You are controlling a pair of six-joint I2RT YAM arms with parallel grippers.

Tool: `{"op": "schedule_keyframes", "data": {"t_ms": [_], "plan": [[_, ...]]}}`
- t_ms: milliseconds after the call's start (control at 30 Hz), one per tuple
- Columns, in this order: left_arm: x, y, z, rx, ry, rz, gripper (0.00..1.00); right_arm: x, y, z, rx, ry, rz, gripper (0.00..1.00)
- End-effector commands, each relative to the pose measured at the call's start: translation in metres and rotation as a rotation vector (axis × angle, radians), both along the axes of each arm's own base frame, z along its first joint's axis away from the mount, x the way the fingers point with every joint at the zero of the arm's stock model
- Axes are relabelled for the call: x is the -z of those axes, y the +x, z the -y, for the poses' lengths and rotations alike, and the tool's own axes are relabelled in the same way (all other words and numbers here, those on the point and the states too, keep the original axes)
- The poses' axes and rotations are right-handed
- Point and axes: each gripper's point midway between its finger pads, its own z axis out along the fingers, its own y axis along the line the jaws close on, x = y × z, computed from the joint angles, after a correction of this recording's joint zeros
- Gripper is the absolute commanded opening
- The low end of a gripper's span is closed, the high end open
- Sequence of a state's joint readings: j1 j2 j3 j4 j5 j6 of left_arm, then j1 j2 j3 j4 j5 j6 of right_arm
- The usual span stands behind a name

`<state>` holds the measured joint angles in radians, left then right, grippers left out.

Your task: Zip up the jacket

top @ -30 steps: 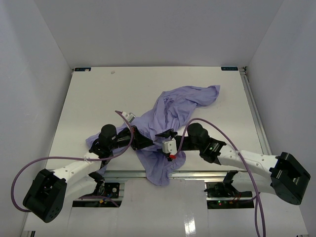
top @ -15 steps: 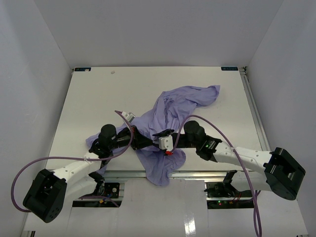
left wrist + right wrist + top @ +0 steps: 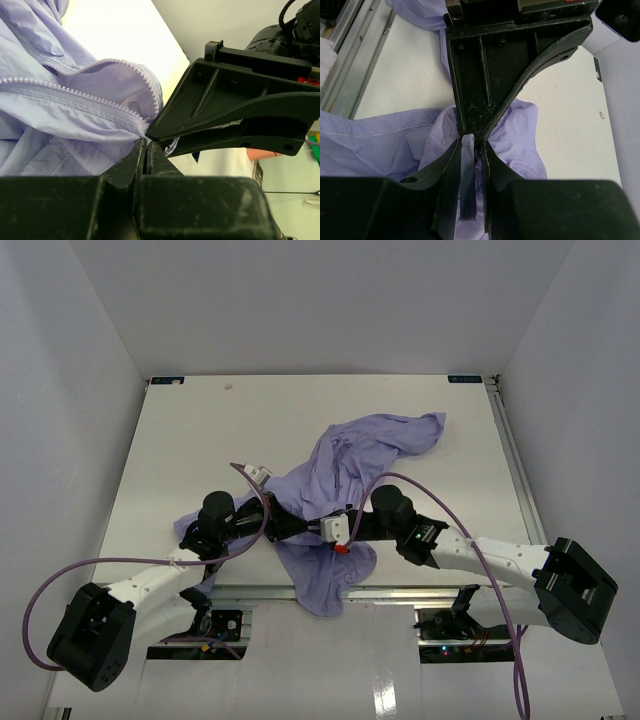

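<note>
The lavender jacket (image 3: 370,455) lies crumpled across the middle of the white table, one end hanging over the near edge. My left gripper (image 3: 303,527) is shut on a fold of the jacket (image 3: 60,115) just beside the open zipper teeth (image 3: 75,97). My right gripper (image 3: 322,527) meets it tip to tip from the right. In the right wrist view its jaws (image 3: 472,142) have closed down on a grey-blue pull strip (image 3: 467,185), which lies against one finger, with lavender cloth (image 3: 370,145) underneath. The left gripper's fingers (image 3: 515,65) stand directly opposite.
An aluminium rail (image 3: 420,590) runs along the table's near edge, also in the right wrist view (image 3: 350,60). Purple cables (image 3: 60,580) loop from both arms. White walls enclose the table (image 3: 200,430) on three sides.
My right gripper has slid left up to the left gripper's tips, and its jaws have narrowed from wide open onto the pull strip. The left arm and the jacket have stayed still.
</note>
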<state>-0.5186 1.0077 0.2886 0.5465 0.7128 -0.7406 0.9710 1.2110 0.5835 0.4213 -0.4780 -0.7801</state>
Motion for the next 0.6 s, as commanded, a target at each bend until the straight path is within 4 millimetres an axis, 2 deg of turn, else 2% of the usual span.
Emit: {"op": "schedule_keyframes", "data": {"t_ms": [0,233,433,567], "plan": [[-0.004,-0.006,0.001,0.030,-0.012,0.025,0.00,-0.038,0.007,-0.009,0.021,0.104,0.037,0.08],[-0.001,-0.005,0.000,0.025,-0.007,0.026,0.00,-0.059,0.023,-0.006,0.158,0.204,-0.062,0.08],[-0.003,-0.005,-0.001,0.017,-0.011,0.034,0.00,-0.065,0.043,0.002,0.335,0.282,-0.208,0.08],[-0.004,-0.005,-0.001,0.012,-0.009,0.034,0.00,-0.068,0.050,0.008,0.405,0.336,-0.280,0.08]]}}
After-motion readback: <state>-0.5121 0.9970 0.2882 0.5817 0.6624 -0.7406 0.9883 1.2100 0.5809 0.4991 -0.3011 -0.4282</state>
